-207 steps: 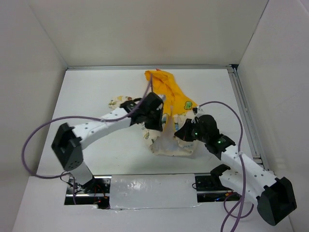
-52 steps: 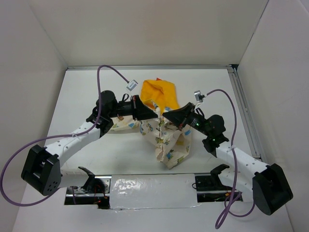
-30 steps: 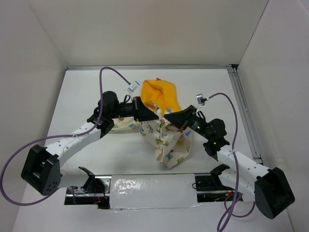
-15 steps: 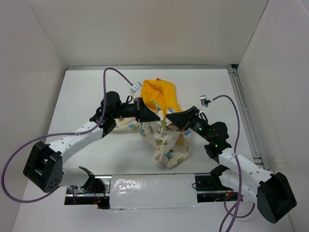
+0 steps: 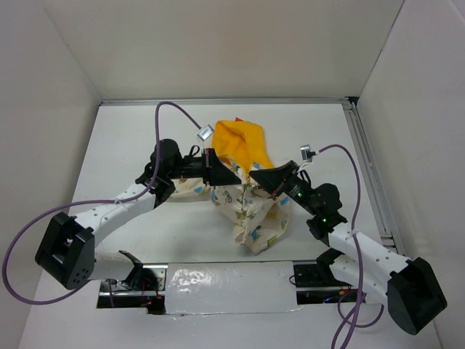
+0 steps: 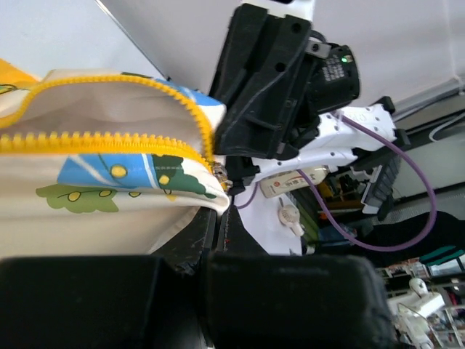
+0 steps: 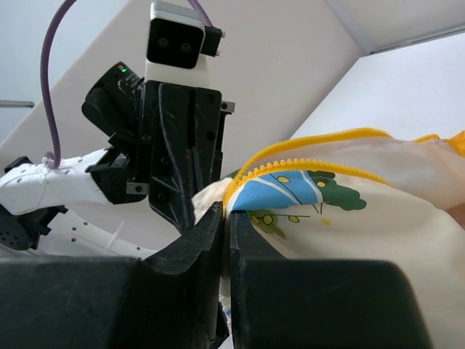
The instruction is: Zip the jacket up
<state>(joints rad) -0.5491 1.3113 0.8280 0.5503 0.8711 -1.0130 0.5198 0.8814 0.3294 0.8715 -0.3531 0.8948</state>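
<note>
The jacket point(image 5: 251, 218) is soft matt cloth with a plastic-looking yellow zipper point(image 6: 94, 138); the table point(image 5: 145, 138) is smooth and matt.

The left arm point(image 5: 116, 207) is reaching out from its base and bending in toward the middle. The left gripper point(image 5: 234, 177) is pointing sideways at the other hand, and its two fingers point(image 6: 283, 291) are squeezing tight together on an edge of the jacket point(image 5: 254, 218). The right arm point(image 5: 363, 251) is reaching in from its own side the same way, and the right gripper point(image 5: 254, 175) is pointing back at the left one, with its fingers point(image 7: 196, 240) almost closed and pinching the cloth between their tips. The two hands are facing each other tip to tip, just beside one another.
</note>
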